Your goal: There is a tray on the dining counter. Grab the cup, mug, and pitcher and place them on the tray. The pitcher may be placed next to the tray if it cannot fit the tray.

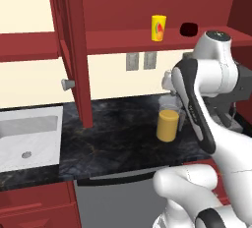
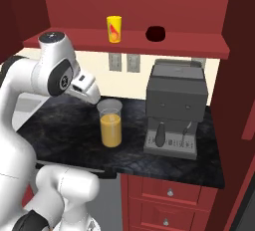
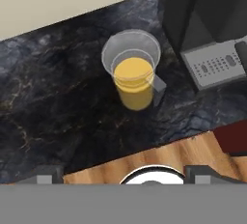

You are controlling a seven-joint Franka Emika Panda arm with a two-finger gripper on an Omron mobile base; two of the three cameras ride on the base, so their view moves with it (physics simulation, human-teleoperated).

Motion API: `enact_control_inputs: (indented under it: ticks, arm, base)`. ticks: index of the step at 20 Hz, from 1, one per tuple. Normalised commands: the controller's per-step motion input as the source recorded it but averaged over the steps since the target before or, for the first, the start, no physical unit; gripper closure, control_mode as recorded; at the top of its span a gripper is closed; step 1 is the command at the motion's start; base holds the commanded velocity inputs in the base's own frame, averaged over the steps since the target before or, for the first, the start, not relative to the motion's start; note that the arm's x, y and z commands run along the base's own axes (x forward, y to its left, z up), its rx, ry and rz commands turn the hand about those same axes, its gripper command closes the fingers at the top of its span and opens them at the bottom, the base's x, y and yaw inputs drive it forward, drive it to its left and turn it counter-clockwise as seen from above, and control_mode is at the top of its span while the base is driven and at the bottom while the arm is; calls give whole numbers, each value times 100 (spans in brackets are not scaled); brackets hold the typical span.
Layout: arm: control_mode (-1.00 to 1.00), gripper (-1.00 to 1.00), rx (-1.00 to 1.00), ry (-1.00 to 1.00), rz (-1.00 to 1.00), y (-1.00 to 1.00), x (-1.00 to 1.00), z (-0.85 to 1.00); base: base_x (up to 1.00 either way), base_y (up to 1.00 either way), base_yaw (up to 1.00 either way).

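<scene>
The arm hides the pitcher's (image 1: 168, 124) right side in the left base view; the coffee machine (image 3: 212, 30) is cut off by the hand view's edge; the mug's (image 2: 156, 33) handle is too dark to tell.

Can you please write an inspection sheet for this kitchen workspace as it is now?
Surface: black marbled countertop, white sink at left.
Job's things: tall clear pitcher of orange liquid upright on countertop; yellow cup and dark red mug on red shelf, apart.
Clutter: grey coffee machine beside pitcher.
Grippers: gripper open, above pitcher, holding nothing.
Cables: nothing seen.
Surroundings: red cabinets, wall outlets.
</scene>
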Motion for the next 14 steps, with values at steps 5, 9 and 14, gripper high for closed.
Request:
enact_control_inputs:
  ticks: [5, 9, 14]
  arm:
    - [-100, -100, 24, -13, -24, -15, -1, 18]
    - [-100, -100, 26, -14, -24, -10, 0, 19]
    - [-100, -100, 22, -18, -23, 0, 0, 17]
  base:
    - [0, 0, 0]
    - [0, 0, 0]
    - [0, 0, 0]
